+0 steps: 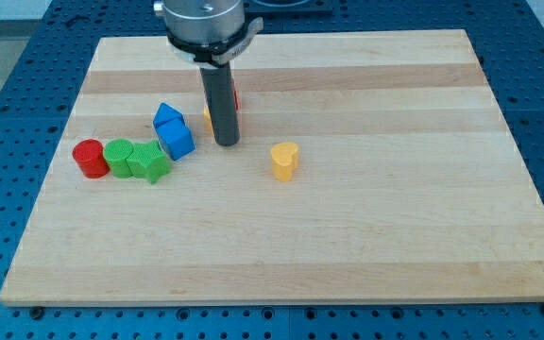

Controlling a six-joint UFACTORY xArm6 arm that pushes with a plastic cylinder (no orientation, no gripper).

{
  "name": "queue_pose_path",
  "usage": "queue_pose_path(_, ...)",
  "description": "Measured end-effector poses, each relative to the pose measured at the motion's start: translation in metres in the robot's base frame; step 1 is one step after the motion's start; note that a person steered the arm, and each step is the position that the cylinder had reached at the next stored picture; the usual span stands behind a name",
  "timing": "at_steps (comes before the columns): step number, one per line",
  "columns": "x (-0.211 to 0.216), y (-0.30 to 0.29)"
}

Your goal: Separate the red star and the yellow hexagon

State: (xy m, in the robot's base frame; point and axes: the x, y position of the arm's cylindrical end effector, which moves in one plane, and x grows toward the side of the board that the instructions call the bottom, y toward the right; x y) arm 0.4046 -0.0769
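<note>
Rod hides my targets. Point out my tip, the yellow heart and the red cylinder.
my tip point(227, 143): camera view, rod's very bottom end.
yellow heart point(284, 154): camera view, its top face.
red cylinder point(89, 151): camera view, its top face, leftmost in the row.

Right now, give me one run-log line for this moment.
my tip down in front of red star and yellow hexagon, both mostly hidden behind rod | yellow heart-shaped block apart | separation unconfirmed

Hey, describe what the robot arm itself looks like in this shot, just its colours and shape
Only the arm's lower end shows. At the view's top is a round, silver-grey metal flange with a darker mounting piece under it. From that hangs a straight, smooth, dark grey cylindrical rod, ending bluntly at my tip. No cables are visible.
</note>
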Motion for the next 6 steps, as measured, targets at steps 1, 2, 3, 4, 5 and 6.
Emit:
queue_pose_path(1,-0.011,0.0)
queue_pose_path(2,-0.003,0.006)
queue_pose_path(3,-0.006,0.024)
queue_pose_path(4,-0.024,0.031)
queue_pose_path(5,-0.04,0.025)
queue_pose_path(6,-0.046,-0.007)
